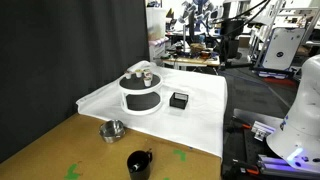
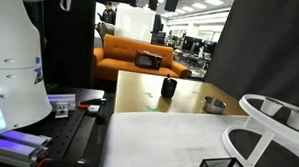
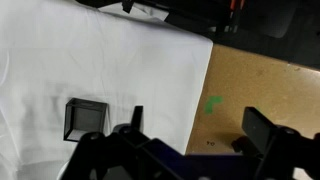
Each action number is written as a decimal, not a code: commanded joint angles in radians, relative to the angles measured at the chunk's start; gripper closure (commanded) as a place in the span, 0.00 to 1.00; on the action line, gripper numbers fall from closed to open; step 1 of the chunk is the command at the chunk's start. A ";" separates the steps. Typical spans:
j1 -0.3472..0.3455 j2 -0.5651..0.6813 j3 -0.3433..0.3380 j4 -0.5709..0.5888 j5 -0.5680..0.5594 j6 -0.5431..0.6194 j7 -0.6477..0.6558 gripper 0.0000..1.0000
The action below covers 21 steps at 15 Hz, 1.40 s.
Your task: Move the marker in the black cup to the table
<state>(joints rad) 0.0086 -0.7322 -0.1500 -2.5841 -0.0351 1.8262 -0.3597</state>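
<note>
The black cup point(image 1: 139, 163) stands on the tan table point(image 1: 60, 150) near its front edge, and it also shows in an exterior view point(image 2: 168, 88). The marker in it is too small to make out. My gripper point(image 3: 200, 125) shows in the wrist view and in an exterior view. It is open and empty, high above the edge where the white cloth point(image 3: 90, 60) meets the table board point(image 3: 265, 85). The cup is partly in the wrist view.
A white-and-black round container point(image 1: 140, 92) and a small black box point(image 1: 179, 99) sit on the cloth. The box also shows in the wrist view point(image 3: 84, 117). A small metal bowl point(image 1: 112, 130) sits on the board. Green marks point(image 3: 213, 103) dot the board. The robot base point(image 1: 300, 110) stands beside the table.
</note>
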 commanded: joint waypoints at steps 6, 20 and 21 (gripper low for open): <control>0.002 0.000 -0.001 0.002 -0.001 -0.002 0.001 0.00; 0.250 0.216 0.179 0.107 -0.062 -0.004 -0.185 0.00; 0.258 0.232 0.182 0.118 -0.078 -0.006 -0.217 0.00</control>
<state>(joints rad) 0.2476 -0.5717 0.0288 -2.5244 -0.0691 1.8356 -0.4810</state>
